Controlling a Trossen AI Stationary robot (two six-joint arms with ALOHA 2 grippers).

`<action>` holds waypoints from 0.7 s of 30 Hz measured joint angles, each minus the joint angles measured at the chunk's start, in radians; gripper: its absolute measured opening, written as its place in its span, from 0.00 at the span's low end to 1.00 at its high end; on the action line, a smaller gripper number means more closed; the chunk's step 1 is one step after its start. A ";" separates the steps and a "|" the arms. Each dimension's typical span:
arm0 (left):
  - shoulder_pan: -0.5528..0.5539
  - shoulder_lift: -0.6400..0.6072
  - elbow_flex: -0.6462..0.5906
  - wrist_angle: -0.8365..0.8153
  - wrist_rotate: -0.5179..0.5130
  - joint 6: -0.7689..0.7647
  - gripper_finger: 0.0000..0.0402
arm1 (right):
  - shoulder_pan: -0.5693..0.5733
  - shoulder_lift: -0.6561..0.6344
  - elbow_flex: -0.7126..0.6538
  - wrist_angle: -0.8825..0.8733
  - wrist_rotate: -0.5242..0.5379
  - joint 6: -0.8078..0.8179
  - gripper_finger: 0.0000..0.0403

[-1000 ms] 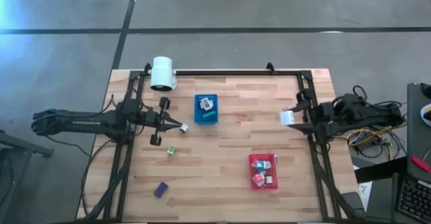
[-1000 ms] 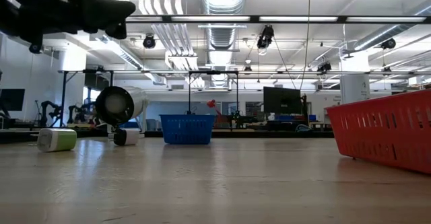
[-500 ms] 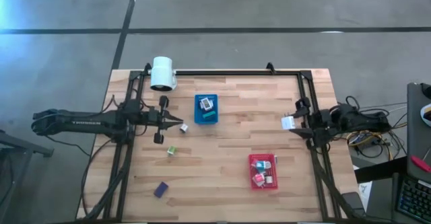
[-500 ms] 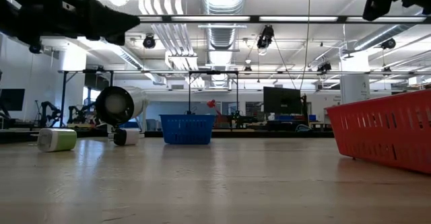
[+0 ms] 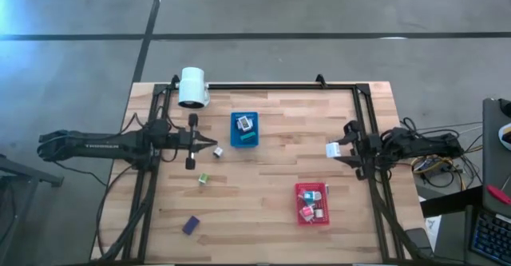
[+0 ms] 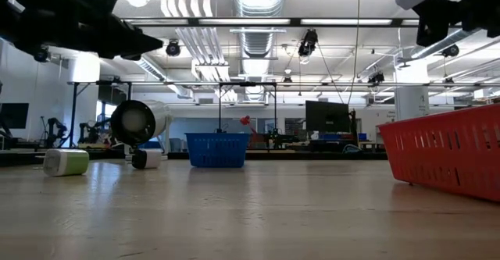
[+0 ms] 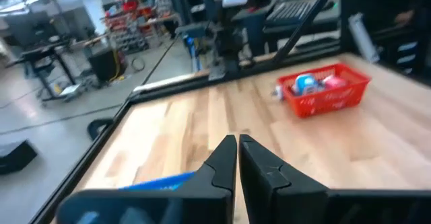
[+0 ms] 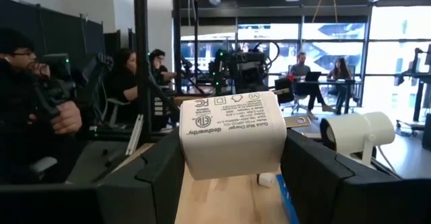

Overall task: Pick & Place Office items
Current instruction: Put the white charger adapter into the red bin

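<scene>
wood table | right edge: right gripper clamps white charger

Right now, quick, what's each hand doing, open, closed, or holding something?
Left hand: closed, holding nothing visible, above the table beside the blue tray.
Right hand: closed on a white charger block, at the table's right edge.

The wooden table carries a blue tray, a red tray and 3 loose pieces (white, green, purple).
</scene>
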 joint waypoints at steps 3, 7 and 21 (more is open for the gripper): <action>0.000 0.000 0.000 -0.011 -0.034 0.001 0.04 | 0.000 0.000 -0.005 0.000 0.000 0.000 0.49; 0.000 0.000 0.000 -0.011 -0.037 0.001 0.03 | 0.000 0.000 -0.005 0.000 0.000 0.001 0.49; 0.000 0.000 0.000 -0.010 -0.037 -0.010 0.04 | 0.000 0.051 -0.006 0.175 -0.033 0.040 0.49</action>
